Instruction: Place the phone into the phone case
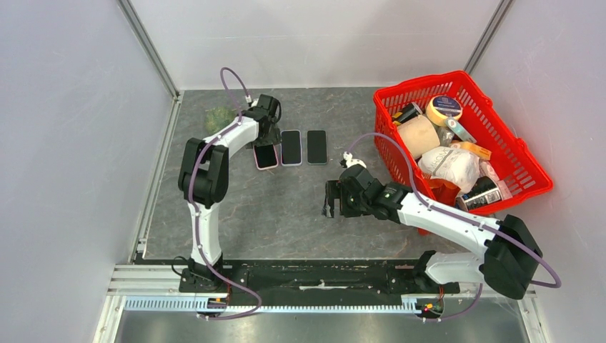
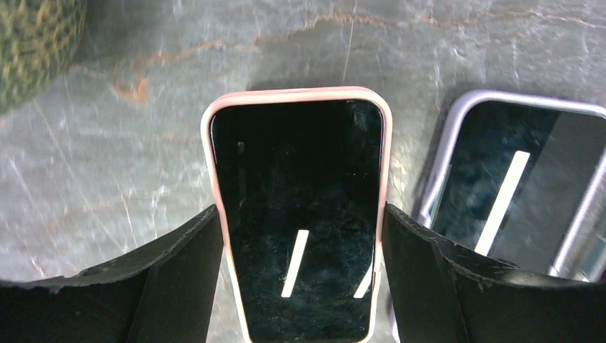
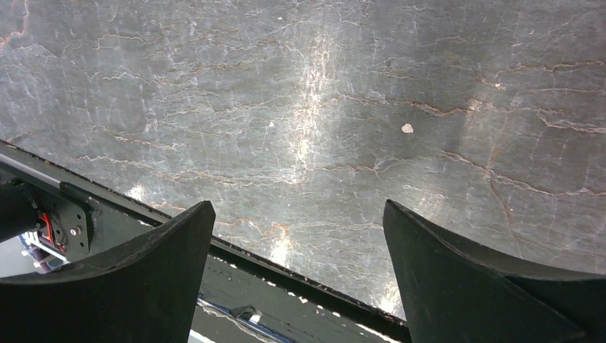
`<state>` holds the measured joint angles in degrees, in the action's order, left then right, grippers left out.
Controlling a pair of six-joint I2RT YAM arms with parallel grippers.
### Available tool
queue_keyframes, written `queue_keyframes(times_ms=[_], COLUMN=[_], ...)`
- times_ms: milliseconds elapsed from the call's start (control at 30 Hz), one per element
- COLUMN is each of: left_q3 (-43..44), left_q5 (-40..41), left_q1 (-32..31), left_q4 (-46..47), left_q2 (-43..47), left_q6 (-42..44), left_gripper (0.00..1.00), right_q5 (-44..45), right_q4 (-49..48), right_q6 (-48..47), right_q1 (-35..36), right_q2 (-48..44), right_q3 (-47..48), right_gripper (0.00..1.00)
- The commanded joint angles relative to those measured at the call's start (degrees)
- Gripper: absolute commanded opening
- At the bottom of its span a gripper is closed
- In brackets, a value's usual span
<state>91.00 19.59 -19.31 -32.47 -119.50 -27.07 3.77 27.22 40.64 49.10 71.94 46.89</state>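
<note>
Evidently the phone is held screen-up and tilted, one end raised off the counter, leftmost in a row of three. Its dark glass fills the rim of the pink case, so I judge it seated already, or nearly so. Just beside it lies a lilac-cased phone, and beyond that a third phone.

The left claw straddles the phone across its width, one finger hard by each long edge. They press the rim. The right claw hangs wide open and empty over bare counter near the front rail, well apart from the row.

As for handling, I would expect a thin, stiff slab, light enough for one claw, with a slick and breakable glass face. The case rim probably gives a softer, surer hold (rubbery, by the look of it). The long edges near mid-length seem the right place to take it.

Its long axis runs away from the arm bases toward the far wall. Which end is the top, I cannot tell.
</note>
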Motion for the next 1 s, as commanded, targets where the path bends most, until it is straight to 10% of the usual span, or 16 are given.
queue_keyframes(times_ms=[0, 167, 367, 967], left_q3=[6.8, 8.6, 7.0, 0.6], left_q5=[-4.0, -5.8, -6.4, -4.8], left_q1=[1.3, 1.7, 2.1, 1.0], left_q4=[0.2, -0.3, 0.8, 0.8], left_q2=[-4.0, -6.9, -5.6, 10.3], left_q6=[12.1, 14.1, 13.4, 7.4], left_gripper=[0.38, 0.45, 0.83, 0.88], right_q5=[-0.1, 0.3, 0.1, 2.8], right_q4=[1.0, 1.8, 1.9, 3.3], right_q6=[-0.8, -1.0, -1.2, -1.6], right_q1=[-0.2, -0.3, -0.2, -0.2], right_q2=[-2.9, -2.9, -1.9, -0.7], right_q3=[-0.6, -0.2, 0.3, 4.1], right_gripper=[0.95, 0.95, 0.97, 0.97])
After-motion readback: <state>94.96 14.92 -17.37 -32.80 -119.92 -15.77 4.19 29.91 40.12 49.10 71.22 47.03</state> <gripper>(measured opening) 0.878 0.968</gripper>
